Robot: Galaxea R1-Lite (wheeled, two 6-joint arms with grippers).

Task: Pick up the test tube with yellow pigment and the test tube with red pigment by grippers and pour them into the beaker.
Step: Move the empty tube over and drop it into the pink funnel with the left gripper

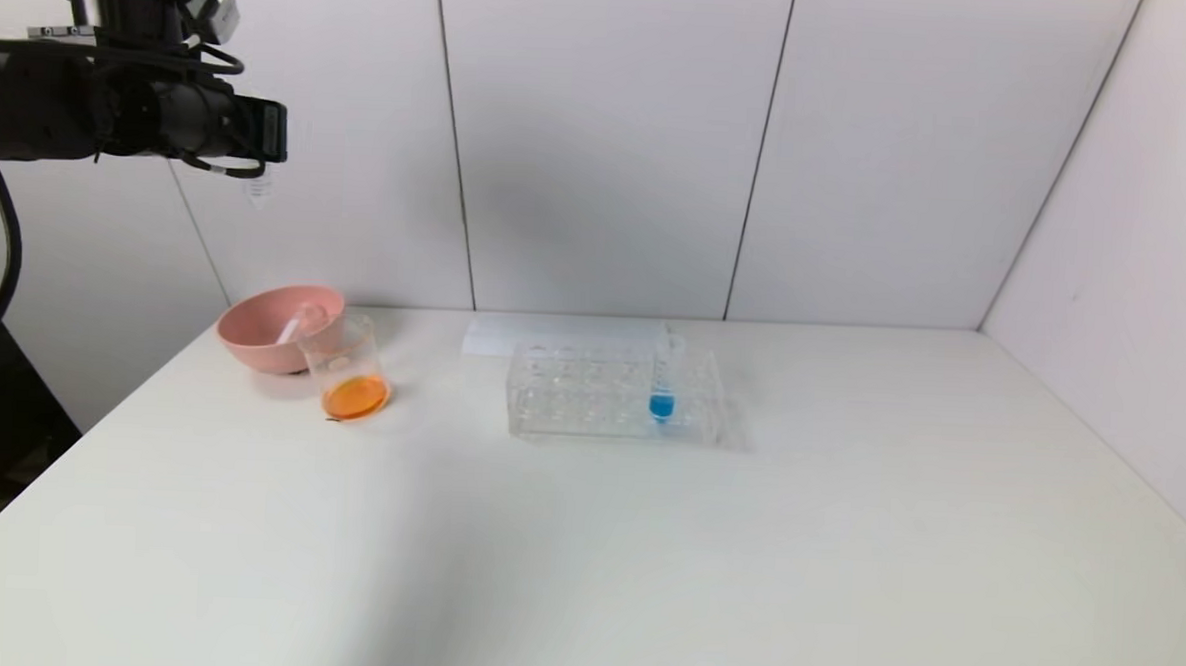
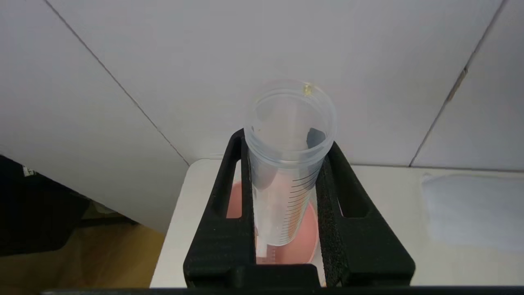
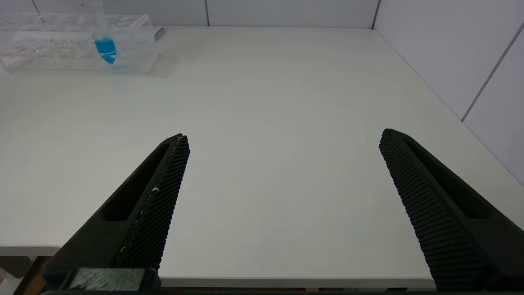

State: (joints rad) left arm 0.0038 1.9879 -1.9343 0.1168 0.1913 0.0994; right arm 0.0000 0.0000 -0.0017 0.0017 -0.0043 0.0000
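- Head view: the black left gripper (image 1: 261, 133) is raised high at the far left, above the round pink plastic bowl (image 1: 257, 343); what it carries is not made out from here.
- Head view: the small clear glass beaker (image 1: 348, 367) stands on the white table (image 1: 583, 553), touching the bowl's front right side, with a shallow layer of orange liquid at its bottom; both pigments are judged already poured.
- Head view: one slim clear empty tube (image 1: 298, 323) lies slanted inside the bowl; whether it was the red one cannot be told.
- Head view: the clear plastic tube rack (image 1: 613, 394) sits mid-table, well apart from the beaker, holding only the upright tube with blue liquid (image 1: 664, 376).
- Left wrist view: the left gripper (image 2: 286, 192) is clamped tight on a clear graduated plastic tube (image 2: 288, 164), mouth towards the camera, empty but for a yellow drop at the rim, so it is taken for the yellow-pigment tube; the pink bowl (image 2: 303, 241) lies below it.
- Handling, judged: the tube is light, stiff, smooth and slippery, thin-walled; it is best held mid-body between the pads, with moderate squeeze.
- Right wrist view: the right gripper (image 3: 282, 164) hovers low at the table's near edge, fingers spread wide, nothing held; rack and blue tube (image 3: 104, 43) are far off.
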